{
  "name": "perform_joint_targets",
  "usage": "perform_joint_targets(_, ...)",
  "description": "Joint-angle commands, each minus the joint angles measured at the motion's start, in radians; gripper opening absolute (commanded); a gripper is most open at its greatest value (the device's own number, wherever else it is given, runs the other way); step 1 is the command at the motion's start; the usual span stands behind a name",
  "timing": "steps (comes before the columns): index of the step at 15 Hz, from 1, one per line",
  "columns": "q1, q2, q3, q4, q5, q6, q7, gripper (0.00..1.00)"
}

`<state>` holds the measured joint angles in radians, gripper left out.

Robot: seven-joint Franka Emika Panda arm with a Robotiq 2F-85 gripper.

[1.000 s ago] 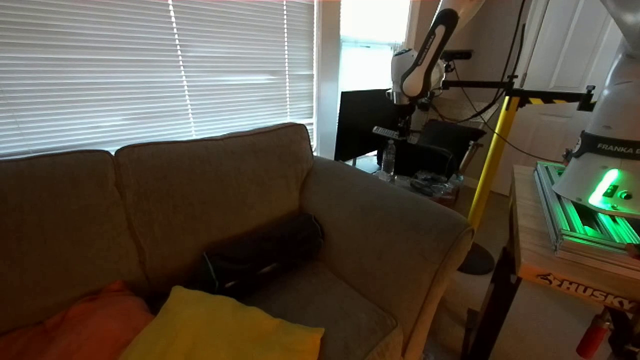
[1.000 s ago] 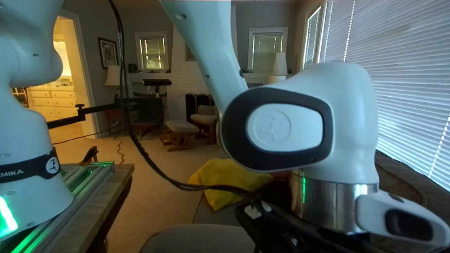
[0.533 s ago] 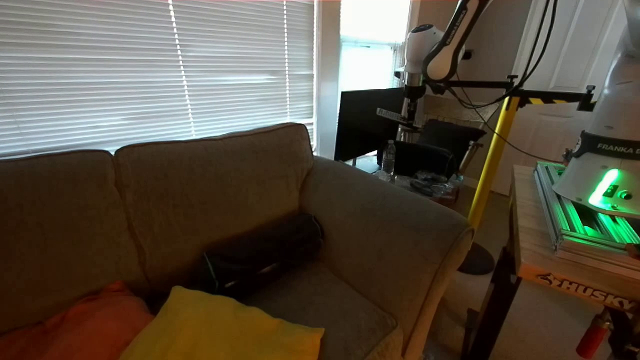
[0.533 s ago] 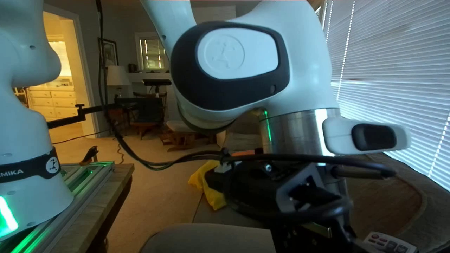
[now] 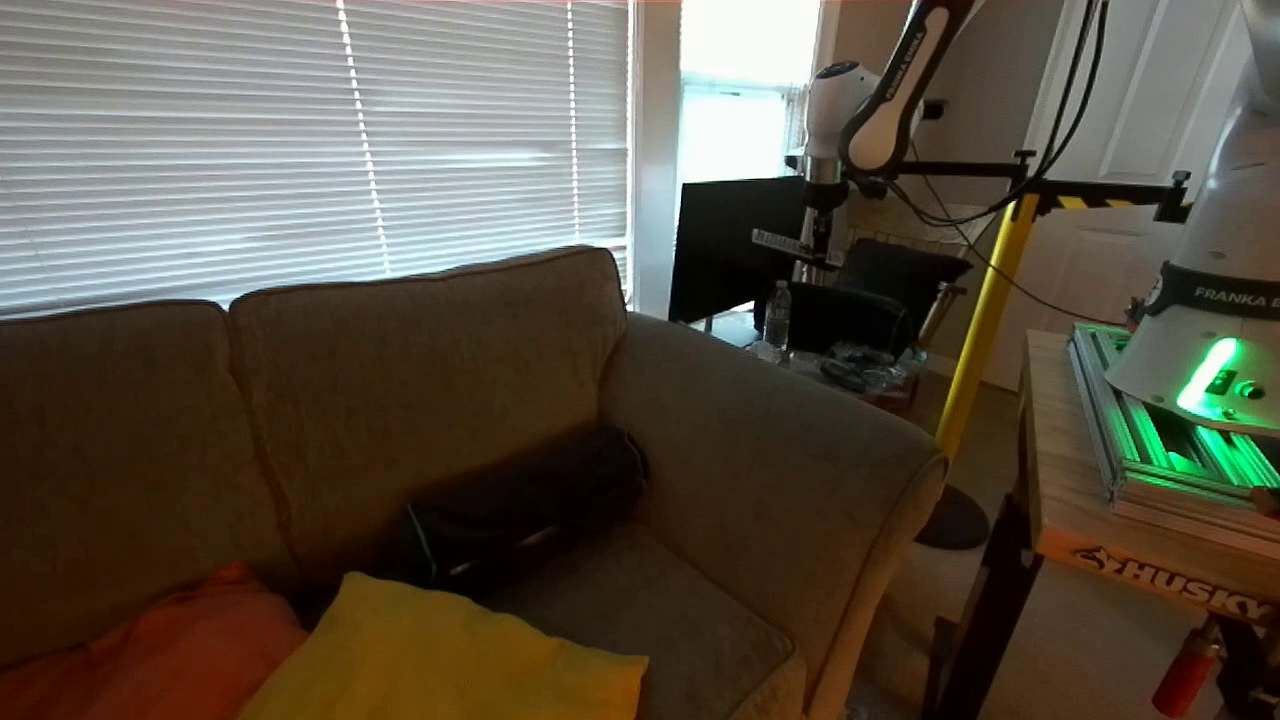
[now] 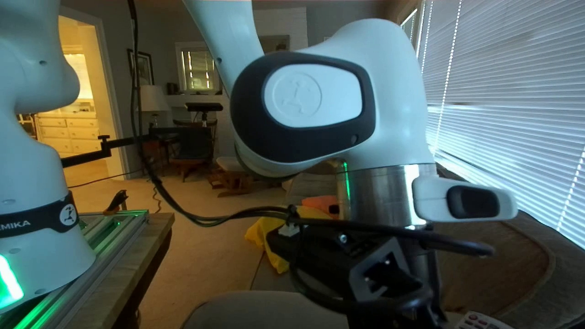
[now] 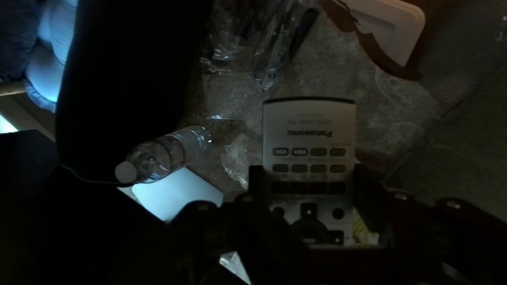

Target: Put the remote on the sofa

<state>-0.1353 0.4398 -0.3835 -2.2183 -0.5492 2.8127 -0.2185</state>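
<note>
Blinds (image 5: 300,150) at left back the sofa (image 5: 430,370): carry the Panasonic remote (image 7: 309,160) (tool (image 7: 305,178) pinching its sides) high over the armrest (image 5: 760,430).

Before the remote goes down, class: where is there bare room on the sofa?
Bare: sofa seat between dark roll, yellow pillow and armrest; the armrest's top too. Crowded: along the backrest, where the roll lies, and around the orange pillow beside the yellow.

There is one slim grey remote (image 7: 309,174), one olive-brown fabric sofa (image 5: 770,440), two brown back cushions (image 5: 430,385), one yellow fabric pillow (image 5: 450,660) and one orange fabric pillow (image 5: 165,650).
</note>
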Motion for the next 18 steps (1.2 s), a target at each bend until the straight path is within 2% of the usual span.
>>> perform_joint_targets(1,0.050,-0.033,0.100,-0.016,0.107,-0.143,0.099,0.31)
perform_joint_targets(2,0.088,-0.038,0.117,0.000,0.119,-0.190,0.160,0.31)
perform_joint_targets(5,0.101,-0.050,0.270,0.084,0.292,-0.334,0.159,0.31)
perform_joint_targets(8,0.144,-0.023,0.367,0.242,0.407,-0.506,0.177,0.31)
perform_joint_targets(13,0.187,0.069,0.421,0.499,0.499,-0.722,0.256,0.31)
perform_joint_targets(18,0.204,0.242,0.435,0.700,0.511,-0.821,0.257,0.31)
